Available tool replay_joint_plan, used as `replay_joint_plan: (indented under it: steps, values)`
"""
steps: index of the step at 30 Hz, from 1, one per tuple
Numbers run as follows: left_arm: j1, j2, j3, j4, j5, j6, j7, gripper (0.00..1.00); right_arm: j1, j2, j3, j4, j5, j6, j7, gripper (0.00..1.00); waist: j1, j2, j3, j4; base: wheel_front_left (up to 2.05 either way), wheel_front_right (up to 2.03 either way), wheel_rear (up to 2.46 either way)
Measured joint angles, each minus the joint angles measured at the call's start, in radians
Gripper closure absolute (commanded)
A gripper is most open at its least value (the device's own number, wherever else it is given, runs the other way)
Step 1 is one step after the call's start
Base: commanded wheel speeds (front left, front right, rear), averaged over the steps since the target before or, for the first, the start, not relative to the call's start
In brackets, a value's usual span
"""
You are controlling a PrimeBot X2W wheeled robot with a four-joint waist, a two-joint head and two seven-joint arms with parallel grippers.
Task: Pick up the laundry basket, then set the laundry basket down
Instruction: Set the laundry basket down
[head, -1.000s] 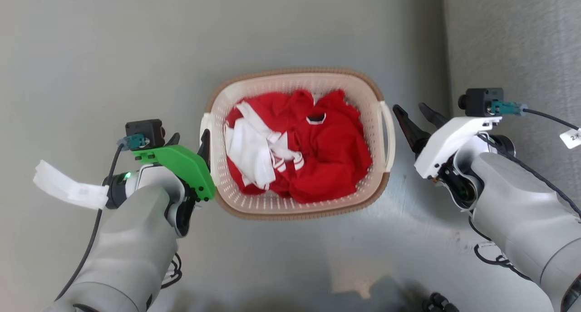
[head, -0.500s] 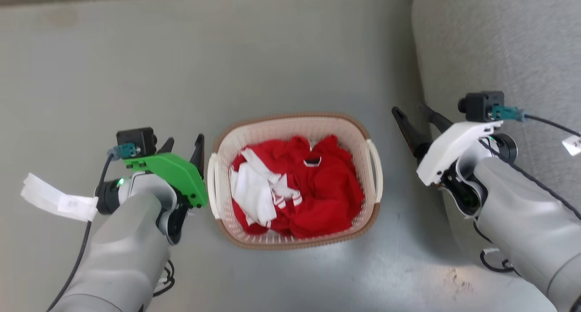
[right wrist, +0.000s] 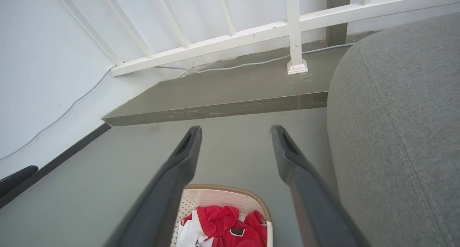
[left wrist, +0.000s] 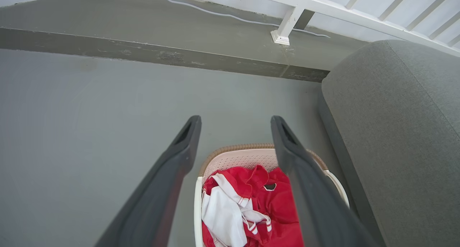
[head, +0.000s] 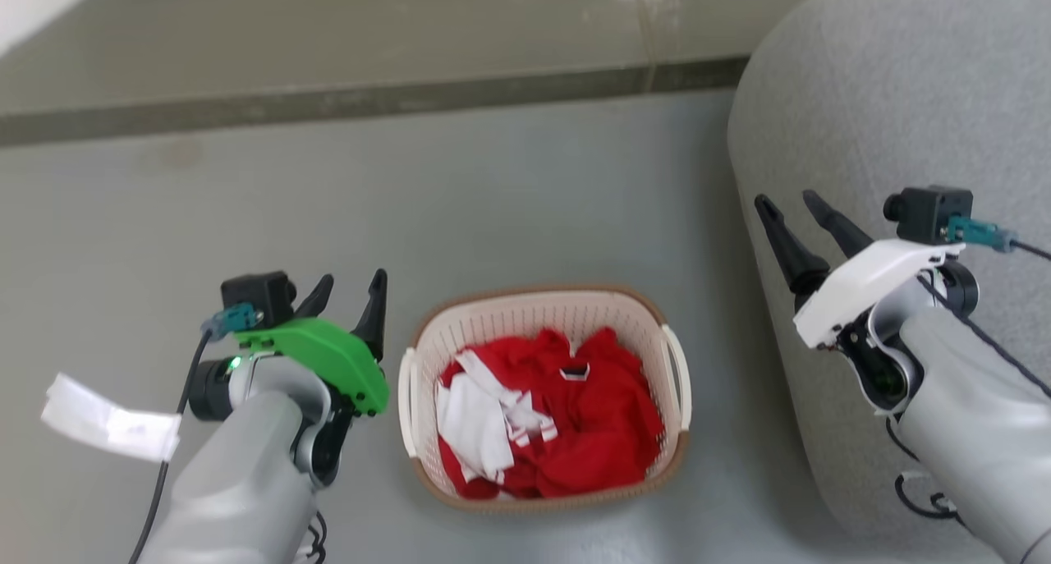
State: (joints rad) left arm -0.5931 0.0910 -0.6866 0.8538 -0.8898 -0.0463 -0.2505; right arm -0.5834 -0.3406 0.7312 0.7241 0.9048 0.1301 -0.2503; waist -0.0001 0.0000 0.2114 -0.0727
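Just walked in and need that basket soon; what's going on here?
A two-armed robot stands over the laundry basket, which sits on the grey floor beside a grey sofa, holding red and white clothes. The left gripper and right gripper are both open, one at each side, neither touching the basket.

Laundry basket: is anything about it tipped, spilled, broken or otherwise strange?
Nothing stands out. The laundry basket stands upright on the floor, its rim looks whole, and the red and white clothes lie inside, none over the edge. The left pincer and right pincer are open and apart from it.
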Motion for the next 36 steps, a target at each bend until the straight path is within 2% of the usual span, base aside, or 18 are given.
replay_joint_plan:
  steps: [9, 14, 18, 25, 36]
  values:
    - [0.129, 0.022, 0.107, -0.152, 0.086, 0.034, -0.001, 0.0, 0.128, 0.016, -0.098, -0.113, -0.099, -0.021, 0.0, 0.0, 0.0, 0.0, -0.115, 0.012, 0.0, 0.0, 0.0]
    - [0.186, 0.023, 0.16, -0.245, 0.142, 0.057, -0.001, 0.0, 0.185, 0.013, -0.187, -0.179, -0.139, -0.053, 0.0, 0.0, 0.0, 0.0, -0.152, 0.018, 0.0, 0.0, 0.0]
    - [0.231, 0.027, 0.234, -0.332, 0.182, 0.073, -0.001, 0.0, 0.234, 0.016, -0.239, -0.228, -0.181, -0.062, 0.0, 0.0, 0.0, 0.0, -0.167, 0.022, 0.0, 0.0, 0.0]
    - [0.324, 0.024, 0.296, -0.432, 0.245, 0.079, -0.001, 0.0, 0.31, 0.034, -0.287, -0.285, -0.241, -0.069, 0.0, 0.0, 0.0, 0.0, -0.176, 0.017, 0.0, 0.0, 0.0]
    - [0.413, 0.01, 0.331, -0.514, 0.316, 0.079, -0.001, 0.0, 0.374, 0.062, -0.338, -0.337, -0.308, -0.067, -0.001, 0.0, 0.0, 0.0, -0.179, 0.01, 0.0, 0.0, 0.0]
